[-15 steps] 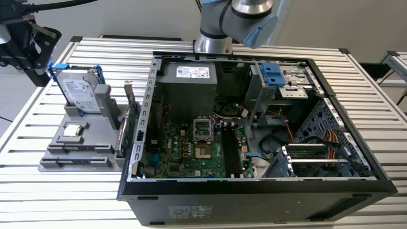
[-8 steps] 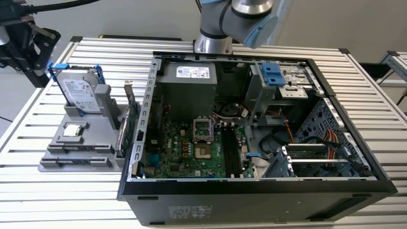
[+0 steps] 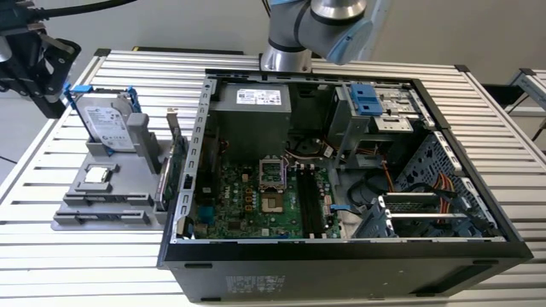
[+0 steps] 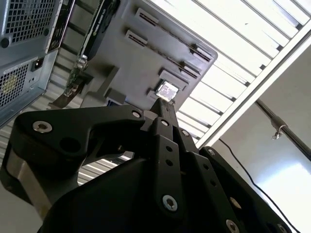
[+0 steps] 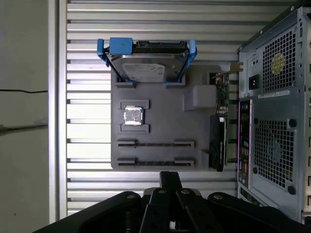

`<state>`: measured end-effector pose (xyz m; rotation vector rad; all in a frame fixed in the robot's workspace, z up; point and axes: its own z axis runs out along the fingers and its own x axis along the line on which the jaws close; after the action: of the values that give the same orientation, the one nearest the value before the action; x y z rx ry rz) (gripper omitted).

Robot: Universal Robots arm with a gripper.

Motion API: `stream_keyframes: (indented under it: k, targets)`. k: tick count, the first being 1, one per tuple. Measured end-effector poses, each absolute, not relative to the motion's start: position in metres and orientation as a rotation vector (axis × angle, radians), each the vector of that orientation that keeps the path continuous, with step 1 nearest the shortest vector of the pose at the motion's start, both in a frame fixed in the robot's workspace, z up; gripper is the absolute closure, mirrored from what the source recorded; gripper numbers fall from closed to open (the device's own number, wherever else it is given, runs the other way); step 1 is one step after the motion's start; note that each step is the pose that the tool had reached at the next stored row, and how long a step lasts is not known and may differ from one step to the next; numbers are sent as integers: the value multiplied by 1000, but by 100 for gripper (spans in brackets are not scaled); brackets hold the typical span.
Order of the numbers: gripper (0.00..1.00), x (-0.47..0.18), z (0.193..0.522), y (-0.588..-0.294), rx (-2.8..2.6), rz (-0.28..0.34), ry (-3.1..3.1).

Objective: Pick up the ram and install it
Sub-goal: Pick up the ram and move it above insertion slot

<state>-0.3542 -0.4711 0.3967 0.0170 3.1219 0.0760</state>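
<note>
The end effector (image 5: 164, 176) is pinched shut on nothing, near the tray (image 5: 165, 121). Whether the ram is already in, I cannot tell.

hard drive (image 3: 109, 125): 1 | expansion card (image 3: 173, 167): 1 | case (image 3: 341, 251): 1 | holder (image 5: 165, 121): 1

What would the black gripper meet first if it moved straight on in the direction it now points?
Probably the grey plastic holder tray, near its two long slots; in the second wrist view the gripper lines up with the small square silver chip. Depth is unclear.
</note>
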Motion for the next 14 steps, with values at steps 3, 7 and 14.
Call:
stream_keyframes:
  k: [3, 7, 14]
  targets:
    - [100, -354, 396, -471, 17, 76, 3122]
    - [100, -354, 396, -473, 17, 76, 3122]
    - [100, -355, 395, -476, 17, 76, 3122]
